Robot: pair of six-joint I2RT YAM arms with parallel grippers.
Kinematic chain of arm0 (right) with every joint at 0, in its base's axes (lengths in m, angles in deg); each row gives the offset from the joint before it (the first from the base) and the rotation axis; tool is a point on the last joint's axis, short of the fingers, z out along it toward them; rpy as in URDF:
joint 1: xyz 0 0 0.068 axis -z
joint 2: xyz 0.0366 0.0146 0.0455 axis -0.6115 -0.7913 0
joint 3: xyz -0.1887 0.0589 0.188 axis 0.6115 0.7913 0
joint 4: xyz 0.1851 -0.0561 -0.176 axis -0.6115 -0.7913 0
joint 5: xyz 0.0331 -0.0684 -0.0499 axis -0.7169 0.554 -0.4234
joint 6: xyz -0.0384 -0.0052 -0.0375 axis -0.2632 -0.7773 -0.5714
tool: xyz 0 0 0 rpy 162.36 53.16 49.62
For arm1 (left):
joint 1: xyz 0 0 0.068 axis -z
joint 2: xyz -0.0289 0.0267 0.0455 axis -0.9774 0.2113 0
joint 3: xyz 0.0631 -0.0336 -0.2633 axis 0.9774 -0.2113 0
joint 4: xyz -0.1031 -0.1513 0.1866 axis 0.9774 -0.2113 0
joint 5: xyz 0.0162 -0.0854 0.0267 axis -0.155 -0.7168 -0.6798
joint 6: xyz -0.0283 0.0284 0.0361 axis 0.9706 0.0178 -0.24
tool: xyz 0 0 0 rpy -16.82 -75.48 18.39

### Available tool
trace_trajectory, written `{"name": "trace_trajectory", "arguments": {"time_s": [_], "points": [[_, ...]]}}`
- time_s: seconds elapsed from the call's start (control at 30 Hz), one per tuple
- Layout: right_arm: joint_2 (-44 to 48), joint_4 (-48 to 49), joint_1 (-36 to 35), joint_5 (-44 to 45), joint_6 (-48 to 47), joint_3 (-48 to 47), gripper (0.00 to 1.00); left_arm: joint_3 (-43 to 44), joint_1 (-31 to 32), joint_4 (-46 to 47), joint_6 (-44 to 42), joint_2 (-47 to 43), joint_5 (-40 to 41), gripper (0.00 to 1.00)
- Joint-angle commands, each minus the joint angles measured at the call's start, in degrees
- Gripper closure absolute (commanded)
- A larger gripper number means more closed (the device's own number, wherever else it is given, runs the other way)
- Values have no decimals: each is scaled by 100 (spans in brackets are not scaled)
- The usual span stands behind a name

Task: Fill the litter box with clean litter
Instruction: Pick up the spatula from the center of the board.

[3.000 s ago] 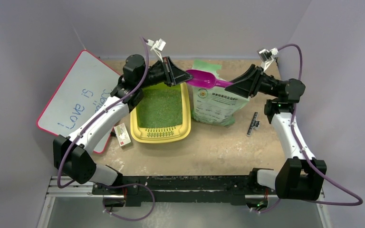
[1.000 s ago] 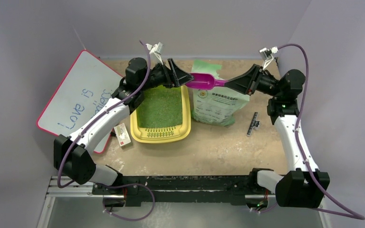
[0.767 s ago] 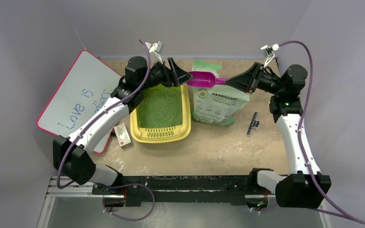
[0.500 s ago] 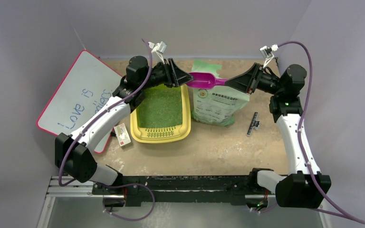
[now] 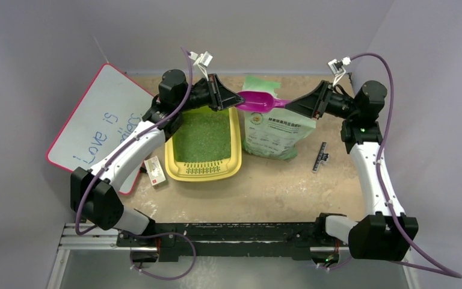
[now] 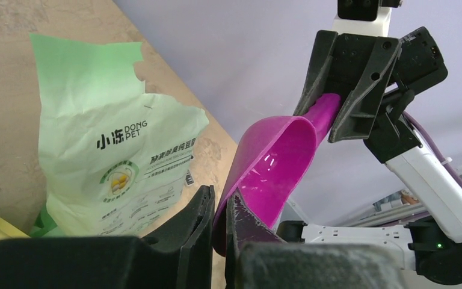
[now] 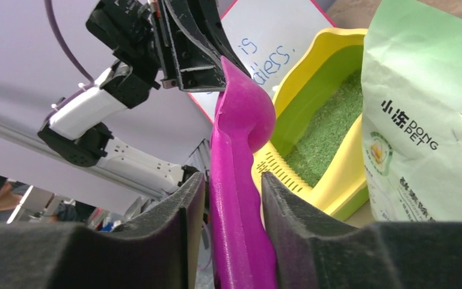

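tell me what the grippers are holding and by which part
Both hold the purple scoop in the air: the left gripper pinches the front lip of its bowl, and the right gripper has the handle between its fingers.

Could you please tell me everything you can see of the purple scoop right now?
The purple scoop is glossy plastic, empty, held in the air over the green bag, beside the litter box. The left gripper pinches its bowl's rim; its handle lies between the fingers of the right gripper, grip unclear.
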Motion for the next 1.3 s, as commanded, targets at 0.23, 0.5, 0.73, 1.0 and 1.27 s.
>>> {"name": "trace_trajectory", "arguments": {"time_s": [0.23, 0.5, 0.73, 1.0, 1.27], "points": [[119, -349, -65, -517, -772, -256, 39, 476, 23, -45, -161, -28, 169, 100], [83, 197, -65, -586, -395, -167, 71, 516, 23, -226, -354, 2, 198, 100], [155, 274, -65, -652, -270, -109, 49, 620, 23, -203, -406, 72, 78, 100], [272, 383, 31, -563, -259, -107, 39, 509, -238, -110, -309, 31, -173, 100], [276, 666, 27, -668, -17, -47, 51, 506, -347, -84, -327, 58, -237, 100]]}}
